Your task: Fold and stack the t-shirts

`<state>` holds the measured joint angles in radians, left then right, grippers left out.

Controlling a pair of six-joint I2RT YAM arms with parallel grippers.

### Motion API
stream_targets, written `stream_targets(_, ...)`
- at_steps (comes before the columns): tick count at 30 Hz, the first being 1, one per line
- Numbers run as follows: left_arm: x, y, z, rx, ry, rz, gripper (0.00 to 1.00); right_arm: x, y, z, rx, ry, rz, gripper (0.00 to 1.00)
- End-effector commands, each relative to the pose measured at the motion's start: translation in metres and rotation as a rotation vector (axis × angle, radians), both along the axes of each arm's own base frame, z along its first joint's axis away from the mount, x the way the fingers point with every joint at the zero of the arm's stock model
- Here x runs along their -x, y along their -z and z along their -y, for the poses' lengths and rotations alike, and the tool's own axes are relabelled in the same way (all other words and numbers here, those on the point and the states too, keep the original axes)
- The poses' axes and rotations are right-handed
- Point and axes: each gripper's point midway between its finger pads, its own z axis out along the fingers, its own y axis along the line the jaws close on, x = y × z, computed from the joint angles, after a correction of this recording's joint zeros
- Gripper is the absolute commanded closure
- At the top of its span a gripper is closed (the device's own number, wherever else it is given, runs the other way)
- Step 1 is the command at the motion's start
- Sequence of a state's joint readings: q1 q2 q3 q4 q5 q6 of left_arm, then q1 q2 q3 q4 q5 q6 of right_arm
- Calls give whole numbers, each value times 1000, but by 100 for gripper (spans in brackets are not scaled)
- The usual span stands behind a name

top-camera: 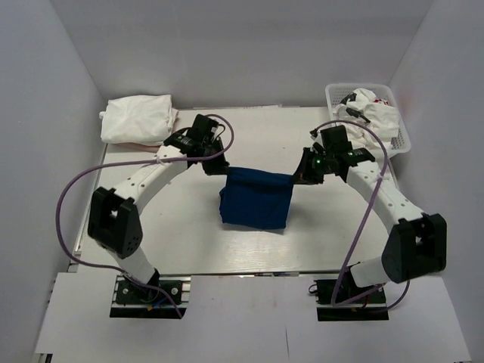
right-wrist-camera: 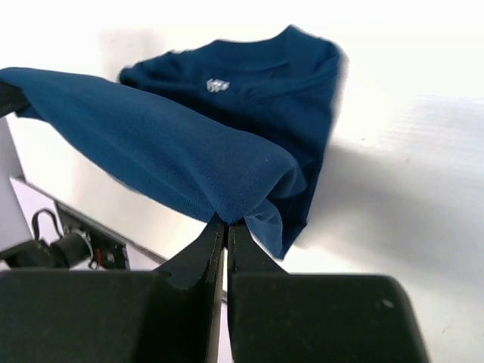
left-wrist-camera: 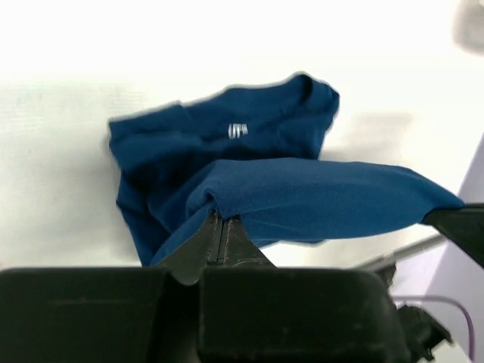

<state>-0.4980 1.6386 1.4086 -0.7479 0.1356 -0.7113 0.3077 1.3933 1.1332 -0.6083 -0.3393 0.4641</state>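
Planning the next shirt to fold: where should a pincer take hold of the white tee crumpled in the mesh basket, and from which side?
Pinch the bunched crest of the white t-shirt where it mounds up in the mesh basket, coming straight down from above: the basket walls block a side approach, and the raised folds probably give a ridge to close on.

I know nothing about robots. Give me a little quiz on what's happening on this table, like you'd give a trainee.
1. True or false: the left pincer and the right pincer both grip the navy t-shirt.
2. Where is the white basket? A far right corner; B far left corner; C between the arms.
3. What lies at the far left corner of the table?
Key: 1 true; 2 A; 3 a white t-shirt.
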Motion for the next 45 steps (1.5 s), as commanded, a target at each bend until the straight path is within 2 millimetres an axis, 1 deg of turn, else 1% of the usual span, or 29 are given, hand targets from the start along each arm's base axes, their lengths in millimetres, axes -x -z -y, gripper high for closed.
stream_targets(1, -30, 9, -11, -72, -50, 13, 100, -30, 1, 6, 16, 50, 26, 100)
stream_targets(6, -50, 33, -13, -136, -79, -37, 100, -49, 18, 3, 11, 39, -28, 100)
stream_targets(8, -57, 43, -16, -150, -92, -46, 100, -54, 20, -1, -2, 24, -31, 100)
stream_targets(9, -61, 43, -16, -155, -98, -40, 100, -59, 29, -4, -4, 14, -45, 100)
stream_targets(11, -74, 41, -19, -165, -121, -19, 100, -67, 35, -6, -4, 12, -47, 100)
stream_targets(13, -79, 52, -21, -179, -128, -45, 100, -76, 39, -8, -3, 14, -40, 100)
stream_targets(14, -79, 55, -23, -191, -132, -52, 100, -78, 46, -8, 3, 16, -57, 100)
stream_targets(19, -86, 58, -30, -190, -152, -52, 100, -90, 51, -14, -13, -4, -43, 100)
stream_targets(20, -86, 58, -30, -190, -152, -51, 99, -89, 54, -16, -9, -12, -50, 92)
stream_targets(21, -90, 62, -33, -190, -161, -54, 91, -90, 54, -16, -14, -14, -50, 85)
stream_targets(22, -90, 62, -33, -190, -161, -54, 62, -92, 53, -17, -11, -25, -40, 77)
stream_targets(23, -92, 59, -33, -191, -152, -42, 45, -96, 49, -16, -13, -26, -28, 65)
stream_targets(24, -92, 56, -32, -191, -152, -41, 31, -97, 47, -17, -7, -29, -26, 46)
stream_targets(25, -93, 50, -32, -184, -153, -29, 21, -98, 43, -15, -2, -34, -14, 11)
stream_targets(26, -95, 40, -32, -179, -146, -5, 7, -104, 25, -20, -8, -46, 33, 10)
stream_targets(27, -95, 34, -32, -173, -147, 7, 0, -105, 19, -18, 1, -42, 48, 10)
stream_targets(29, -92, 11, -31, -141, -144, 48, 0, -105, 2, -18, -12, -42, 87, 10)
stream_targets(31, -86, 2, -28, -110, -117, 66, 0, -98, -10, -18, -35, -37, 112, 10)
stream_targets(32, -79, -11, -21, -86, -97, 93, 0, -94, -10, -20, -51, -44, 113, 10)
stream_targets(33, -74, -15, -14, -67, -66, 107, 0, -90, -12, -22, -67, -52, 116, 10)
stream_targets(35, -59, -14, 6, 49, 21, 96, 0, -80, -17, -26, -111, -67, 121, 10)
stream_targets(36, -50, -15, 16, 95, 64, 94, 0, -72, -5, -26, -111, -68, 89, 10)
stream_targets(37, -35, -12, 23, 149, 113, 71, 0, -71, -9, -26, -116, -68, 107, 10)
stream_targets(38, -32, -15, 33, 189, 138, 90, 0, -69, -10, -25, -118, -68, 114, 10)
stream_targets(39, -19, -4, 40, 217, 169, 49, 0, -63, -3, -23, -119, -61, 91, 10)
stream_targets(40, -12, -5, 47, 237, 182, 47, 0, -63, -5, -25, -128, -66, 104, 10)
stream_targets(41, -13, -3, 48, 241, 183, 57, 0, -62, -4, -26, -137, -69, 99, 10)
stream_targets(42, -7, 0, 55, 255, 194, 45, 0, -54, 2, -29, -147, -81, 82, 10)
stream_targets(45, 9, 14, 66, 297, 234, 12, 0, -48, 9, -36, -178, -103, 63, 10)
